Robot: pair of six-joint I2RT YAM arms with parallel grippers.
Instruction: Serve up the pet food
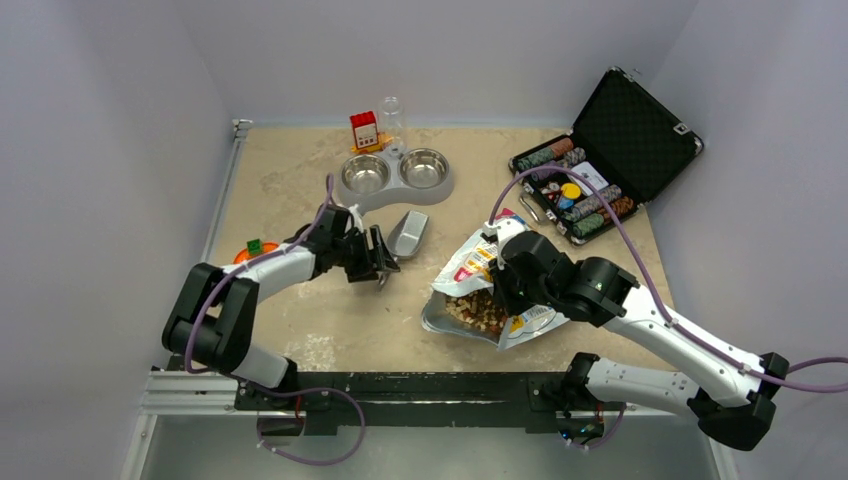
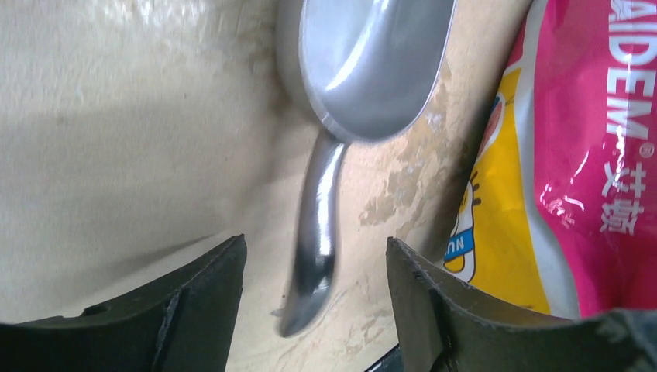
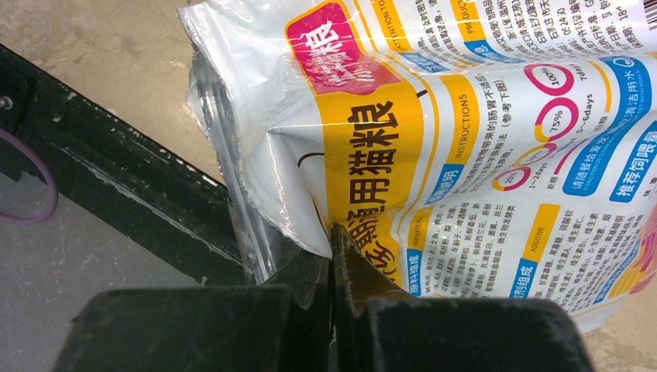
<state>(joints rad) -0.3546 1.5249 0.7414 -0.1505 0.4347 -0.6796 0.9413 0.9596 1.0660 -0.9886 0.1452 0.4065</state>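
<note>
The pet food (image 1: 478,312) is a heap of brown kibble showing in the open mouth of the white, yellow and pink bag (image 1: 470,270), which lies on the table. My right gripper (image 1: 503,285) is shut on the bag's edge near the mouth; in the right wrist view the gripper (image 3: 333,260) pinches a fold of the bag (image 3: 465,116). The metal scoop (image 1: 408,232) lies empty on the table left of the bag. My left gripper (image 2: 314,294) is open, its jaws on either side of the scoop's handle (image 2: 319,225) without touching it. It also shows in the top view (image 1: 384,258).
A grey double bowl stand (image 1: 395,178) with two empty steel bowls sits behind the scoop. A red box (image 1: 364,130) and a clear bottle (image 1: 391,115) stand at the back. An open black case of poker chips (image 1: 600,170) is at the back right. An orange object (image 1: 250,250) lies at the left.
</note>
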